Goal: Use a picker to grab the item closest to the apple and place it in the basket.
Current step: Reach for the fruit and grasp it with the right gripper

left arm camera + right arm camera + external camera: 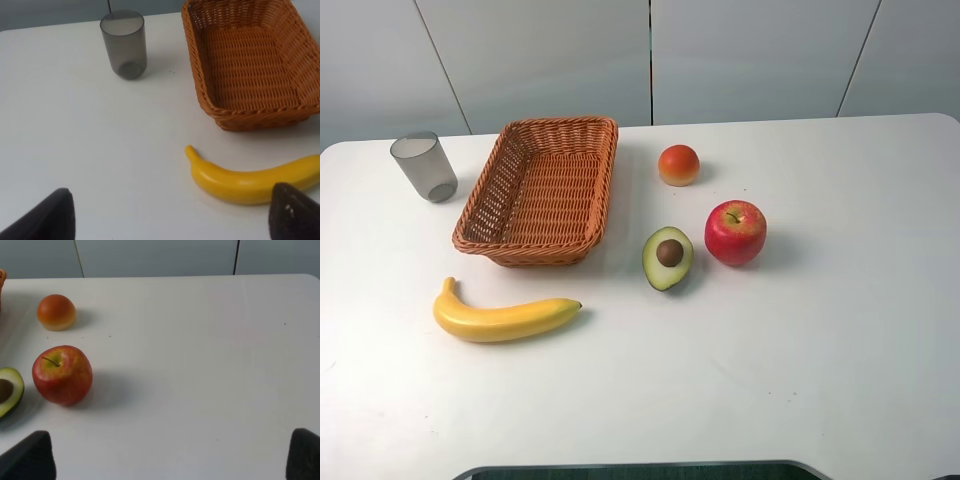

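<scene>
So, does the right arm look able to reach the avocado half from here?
Probably yes: the avocado half lies uncovered, apart from the basket. The apple sits close on the right arm's side, so coming from above looks safest.

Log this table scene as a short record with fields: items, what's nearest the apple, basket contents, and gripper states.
Surface: white table
Items: red apple, halved green avocado, round orange fruit, yellow banana, grey translucent cup, brown woven wicker basket
Nearest the apple: the avocado, beside it, not touching
Basket contents: nothing
Grippers: left gripper open, right gripper open, both holding nothing
Task status: avocado not yet picked
</scene>
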Controlling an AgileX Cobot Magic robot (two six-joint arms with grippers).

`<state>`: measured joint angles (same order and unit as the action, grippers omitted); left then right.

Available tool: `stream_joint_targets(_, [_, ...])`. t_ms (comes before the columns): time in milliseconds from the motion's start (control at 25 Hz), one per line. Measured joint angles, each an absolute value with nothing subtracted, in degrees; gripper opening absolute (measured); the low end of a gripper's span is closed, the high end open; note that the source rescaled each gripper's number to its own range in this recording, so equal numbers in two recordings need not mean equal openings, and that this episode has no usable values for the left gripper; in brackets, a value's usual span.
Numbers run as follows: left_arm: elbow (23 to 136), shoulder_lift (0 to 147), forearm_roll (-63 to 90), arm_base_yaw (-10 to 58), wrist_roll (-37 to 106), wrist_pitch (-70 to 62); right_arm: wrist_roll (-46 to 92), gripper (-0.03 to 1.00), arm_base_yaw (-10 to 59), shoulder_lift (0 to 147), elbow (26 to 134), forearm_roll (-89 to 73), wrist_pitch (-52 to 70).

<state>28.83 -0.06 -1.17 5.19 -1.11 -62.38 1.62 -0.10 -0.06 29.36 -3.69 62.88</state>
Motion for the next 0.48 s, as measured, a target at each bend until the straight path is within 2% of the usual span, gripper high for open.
stream_joint_targets(480, [28.83, -0.06, -1.17, 5.19, -1.11, -62.38, 1.62, 1.0, 0.0, -0.06, 29.36, -4.05, 63.02])
